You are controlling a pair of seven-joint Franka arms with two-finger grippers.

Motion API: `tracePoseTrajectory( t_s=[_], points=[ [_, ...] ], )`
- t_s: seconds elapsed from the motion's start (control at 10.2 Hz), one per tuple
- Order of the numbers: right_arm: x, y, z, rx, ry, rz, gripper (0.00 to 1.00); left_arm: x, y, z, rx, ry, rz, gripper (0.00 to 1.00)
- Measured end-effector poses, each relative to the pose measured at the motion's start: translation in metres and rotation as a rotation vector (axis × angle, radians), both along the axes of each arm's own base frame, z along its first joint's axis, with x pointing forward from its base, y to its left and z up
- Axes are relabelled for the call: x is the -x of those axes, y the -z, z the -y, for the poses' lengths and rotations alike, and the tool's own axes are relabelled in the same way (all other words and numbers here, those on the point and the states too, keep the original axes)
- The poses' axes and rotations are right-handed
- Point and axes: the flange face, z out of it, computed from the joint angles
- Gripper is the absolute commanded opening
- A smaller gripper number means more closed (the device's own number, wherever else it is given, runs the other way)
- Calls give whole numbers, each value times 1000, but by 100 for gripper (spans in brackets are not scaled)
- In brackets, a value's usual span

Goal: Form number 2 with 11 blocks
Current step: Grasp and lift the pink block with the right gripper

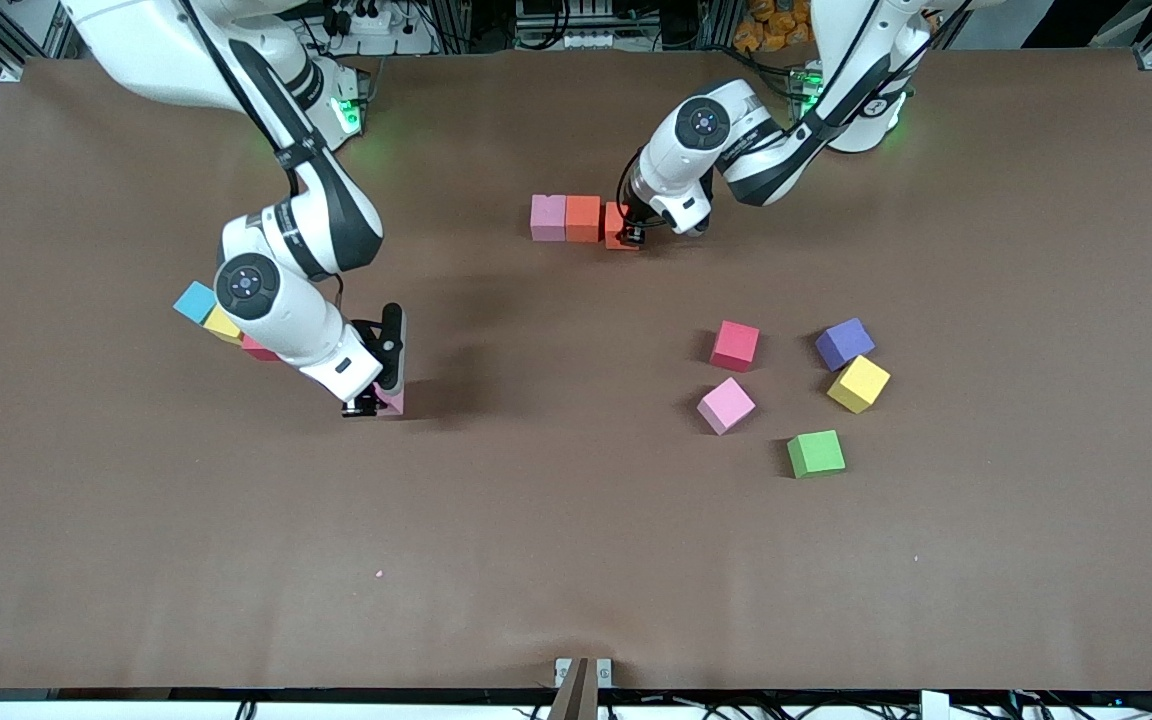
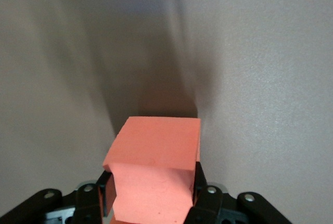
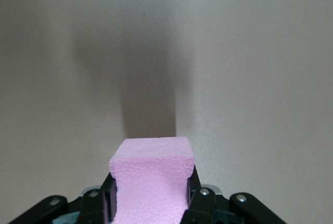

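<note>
My left gripper (image 1: 633,236) is shut on an orange block (image 1: 617,222) (image 2: 155,156), low at the table, at the end of a row with another orange block (image 1: 583,218) and a pink block (image 1: 548,217). The foam bulges between the fingers (image 2: 201,188). My right gripper (image 1: 373,402) is shut on a pink block (image 1: 393,401) (image 3: 151,174), well above bare table toward the right arm's end. Loose blocks lie toward the left arm's end: red (image 1: 734,345), pink (image 1: 725,405), purple (image 1: 844,343), yellow (image 1: 858,383), green (image 1: 816,453).
A light-blue cube (image 1: 195,301), a yellow block (image 1: 223,324) and a red block (image 1: 258,348) sit together, partly hidden by the right arm's wrist. The brown table (image 1: 556,540) stretches bare toward the front camera.
</note>
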Motion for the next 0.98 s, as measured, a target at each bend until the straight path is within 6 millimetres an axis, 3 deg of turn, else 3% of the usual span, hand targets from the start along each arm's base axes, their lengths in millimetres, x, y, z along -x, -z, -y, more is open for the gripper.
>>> tracePoseTrajectory(
  t_s=[0.59,0.98],
  points=[
    [0,-10,12,8,29,-13,42,0,4,-1,1,-4,-10,26],
    [-1,-18,31,23,57,-48,42,-1,4,-1,4,-7,-9,26]
  ],
)
